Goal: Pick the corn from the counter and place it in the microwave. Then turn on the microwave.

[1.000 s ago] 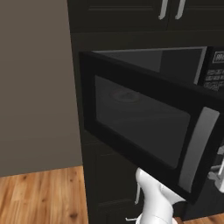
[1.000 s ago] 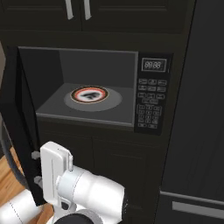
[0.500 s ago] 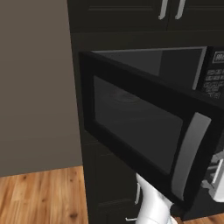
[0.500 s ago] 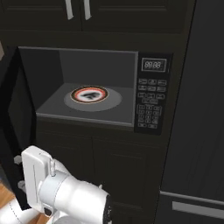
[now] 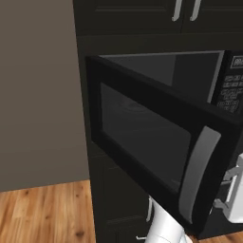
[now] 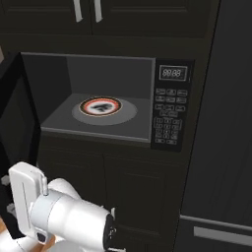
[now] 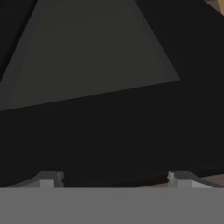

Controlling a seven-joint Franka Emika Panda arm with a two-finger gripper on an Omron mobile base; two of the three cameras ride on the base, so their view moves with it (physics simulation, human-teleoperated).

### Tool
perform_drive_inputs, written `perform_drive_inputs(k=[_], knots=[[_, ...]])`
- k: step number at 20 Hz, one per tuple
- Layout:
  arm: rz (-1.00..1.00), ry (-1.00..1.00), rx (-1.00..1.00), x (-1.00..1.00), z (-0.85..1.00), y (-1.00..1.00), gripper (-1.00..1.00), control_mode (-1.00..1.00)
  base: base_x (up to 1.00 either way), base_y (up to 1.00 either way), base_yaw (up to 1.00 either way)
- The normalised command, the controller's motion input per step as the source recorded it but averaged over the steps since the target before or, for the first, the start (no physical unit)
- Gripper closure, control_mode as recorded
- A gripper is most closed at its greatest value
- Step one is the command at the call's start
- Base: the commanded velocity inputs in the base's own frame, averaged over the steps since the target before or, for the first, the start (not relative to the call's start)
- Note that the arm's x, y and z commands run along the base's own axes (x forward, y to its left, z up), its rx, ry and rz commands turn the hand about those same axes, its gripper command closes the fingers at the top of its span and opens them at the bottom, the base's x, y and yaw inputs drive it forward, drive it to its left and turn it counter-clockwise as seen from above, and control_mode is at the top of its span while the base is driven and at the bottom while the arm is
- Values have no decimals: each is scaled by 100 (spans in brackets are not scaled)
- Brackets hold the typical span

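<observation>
Jaws (image 7: 113, 180) stand wide apart in the hand view, the two fingertips (image 7: 49, 179) far to either side at the bottom edge, with nothing between them; they face a dark panel with a grey window, close up. I cannot see the corn in any view.

Taking the microwave (image 6: 113, 98) as the landmark: its door (image 5: 156, 142) is swung open to the left, with the curved silver handle (image 5: 198, 173) at the door's free edge. Inside the cavity, the red-ringed turntable plate (image 6: 100, 106) lies on the floor of the oven, near the centre, with only a dark mark at its middle. Right of the cavity is the keypad (image 6: 168, 117), and above that the display (image 6: 173, 73). Dark cabinet doors with silver pulls (image 6: 86, 10) hang above the microwave, and dark cabinet fronts (image 6: 138, 197) sit below it. Left of the open door, a grey wall (image 5: 38, 95) meets a wooden floor (image 5: 45, 213). The white arm (image 6: 64, 216) sits low, below the microwave.
</observation>
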Motion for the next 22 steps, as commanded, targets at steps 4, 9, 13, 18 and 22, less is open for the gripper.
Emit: perform_drive_inputs(k=[4,9,13,18,22], knots=[[2,0,0,-4,0,32,-100,-100,0,0,0],[1,-4,0,-5,0,37,-100,-100,0,0,0],[0,-8,0,-6,0,38,-100,-100,0,0,0],[0,-10,0,-7,-1,39,-100,-100,0,0,0],[0,-11,0,-9,-7,43,-100,-100,0,0,0]])
